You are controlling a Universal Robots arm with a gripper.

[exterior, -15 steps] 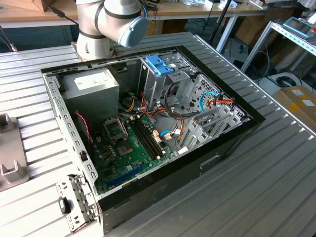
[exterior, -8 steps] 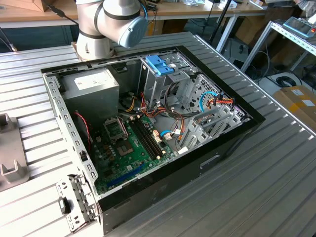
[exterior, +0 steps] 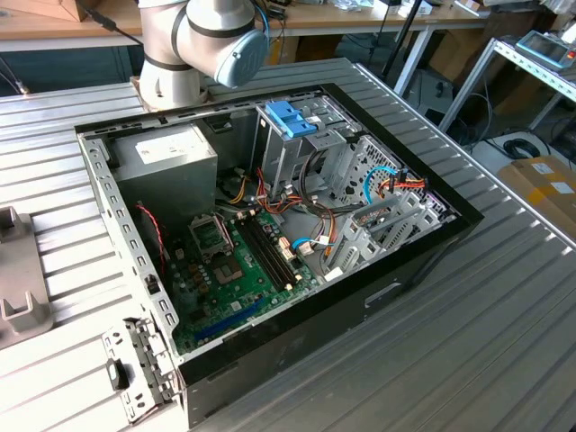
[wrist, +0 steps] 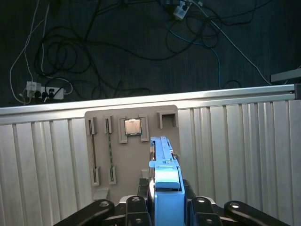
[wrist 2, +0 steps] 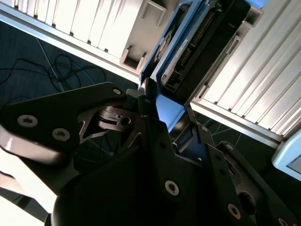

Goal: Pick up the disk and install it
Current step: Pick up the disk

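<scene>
1. The exterior view shows an open black computer case (exterior: 378, 297) lying on a ribbed metal table (exterior: 486, 360). The arm's pale base joint (exterior: 193, 40) is seen at the upper middle of the frame, behind the case.
2. Inside the case are seen a green motherboard (exterior: 234, 270), a grey power-supply box (exterior: 166, 157) and a silver drive cage (exterior: 274, 157) topped by a blue latch (exterior: 291, 119).
3. In the first wrist view the disk (wrist: 164, 174) is seen edge-on, its light-blue rail turned to the camera. It is clamped between the black fingers (wrist: 135, 209) of the gripper (wrist: 165, 207), which is closed on it.
4. Beyond the disk in that view, a grey holder plate (wrist: 131, 160) lies flat on the table, with narrow slots and a square chip (wrist: 133, 127) seated in a pocket. Whether the disk touches the plate cannot be told.
5. In the second wrist view the disk's broad side (wrist 2: 188, 47) is shown: a dark body, a row of connector pins and blue rails along its edges.
6. The table is built of silver slats. A grey plastic piece (exterior: 16, 301) lies at the exterior view's left edge, and a perforated metal bracket (exterior: 135, 369) is seen at the lower left of the frame, at the case's corner.
7. A dark floor strewn with cables (wrist: 117, 47) and a power strip (wrist: 40, 89) is seen in the first wrist view. Benches and a cardboard box (exterior: 540, 184) are seen at the exterior view's right.
</scene>
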